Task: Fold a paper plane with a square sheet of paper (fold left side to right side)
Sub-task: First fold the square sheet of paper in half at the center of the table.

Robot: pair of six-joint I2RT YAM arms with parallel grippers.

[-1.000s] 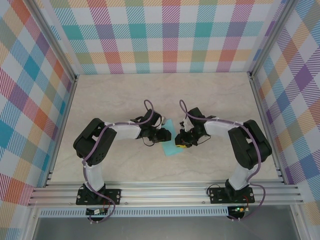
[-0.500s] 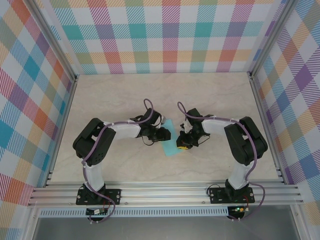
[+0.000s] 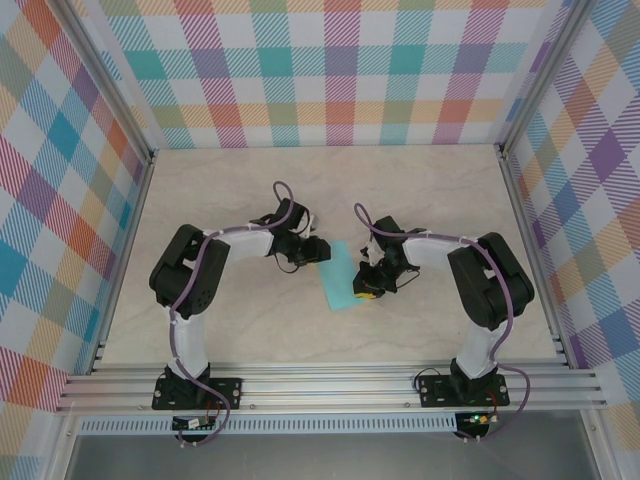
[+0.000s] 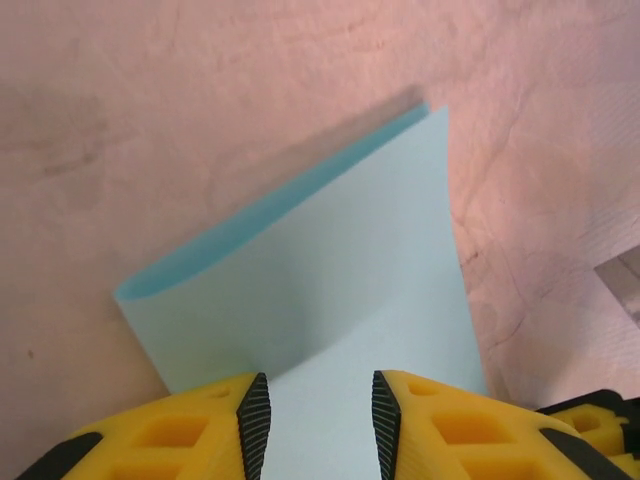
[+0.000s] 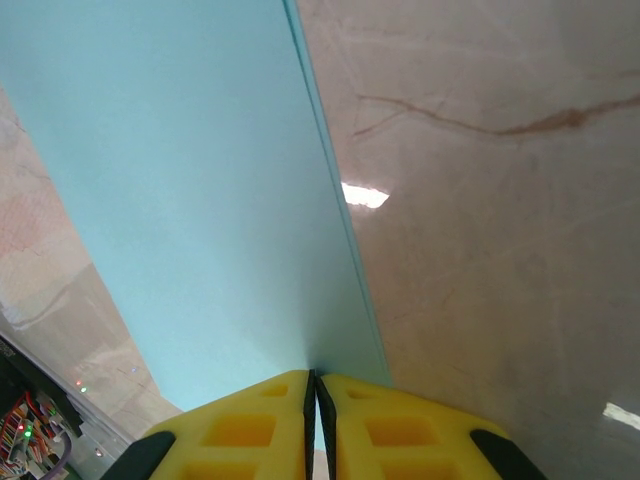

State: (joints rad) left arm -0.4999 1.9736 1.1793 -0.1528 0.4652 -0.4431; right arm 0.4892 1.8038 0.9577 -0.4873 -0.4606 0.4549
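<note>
Left pincer (image 4: pixel 320 395), released, has backed off the sheet (image 3: pixel 342 282); right pincer (image 5: pixel 313 395) presses it onto marbled tabletop (image 3: pixel 230 190)

One square sheet of paper (image 3: pixel 342 280) (apparently doubled over), one left gripper (image 4: pixel 313 400), one right gripper (image 5: pixel 311 385).

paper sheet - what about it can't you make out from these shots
- Top external: the square sheet of paper is too small to show whether its fold lies flat; the right claw covers part of its right edge.
- Left wrist: its near edge is cut off by the frame's bottom and the left claw.
- Right wrist: the near edge is partly hidden beneath shut fingers.
</note>
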